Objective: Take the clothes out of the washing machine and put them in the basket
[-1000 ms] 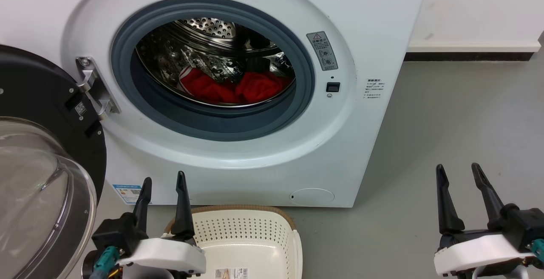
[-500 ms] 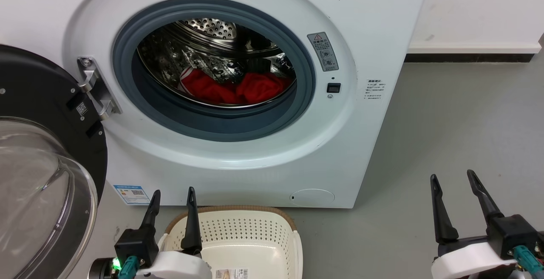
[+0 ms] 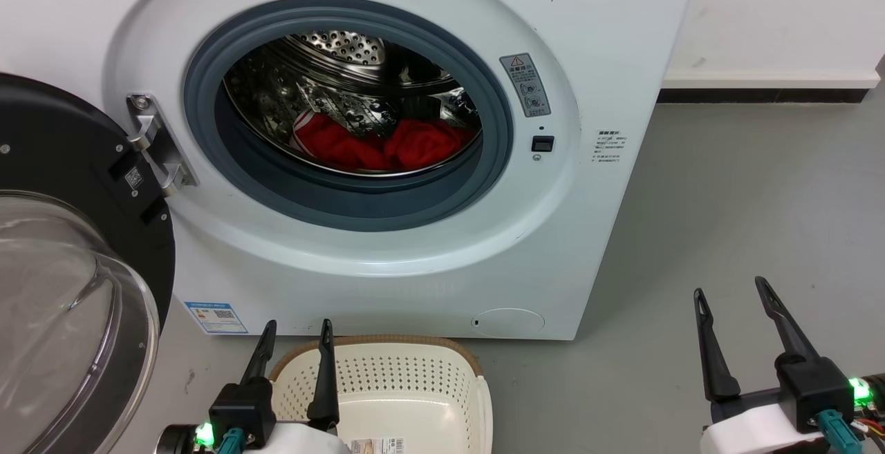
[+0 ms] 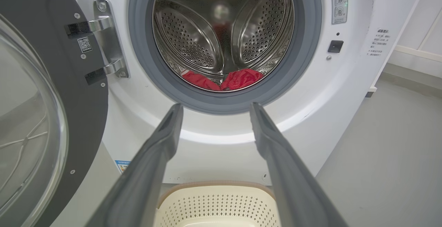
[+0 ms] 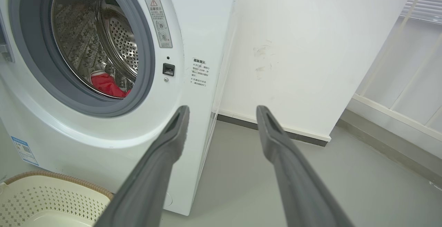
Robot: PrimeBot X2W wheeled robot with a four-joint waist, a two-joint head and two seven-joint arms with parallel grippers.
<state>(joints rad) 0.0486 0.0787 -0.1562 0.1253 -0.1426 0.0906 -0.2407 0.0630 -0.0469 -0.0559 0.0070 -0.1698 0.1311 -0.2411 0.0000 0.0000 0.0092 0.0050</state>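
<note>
Red clothes [image 3: 384, 146] lie heaped side-to-side, low inside the washing machine [image 3: 429, 281]. Nearer is the left pincer [image 3: 297, 326], spread & empty, straight below the machine's opening; the right pincer [image 3: 730, 288], also spread, sits off past the machine's front corner.

A smooth grey floor [image 3: 747, 191] is shown, seen from above and running back to a white wall [image 3: 774, 12], where it is met by a dark skirting strip [image 3: 760, 92]. A large white front-loading washing machine [image 3: 415, 260] is stood on the floor at the left. A small cream perforated laundry basket [image 3: 394, 378] with a brown woven-look rim is set on the floor just in front of the machine's base, below its round opening.
</note>
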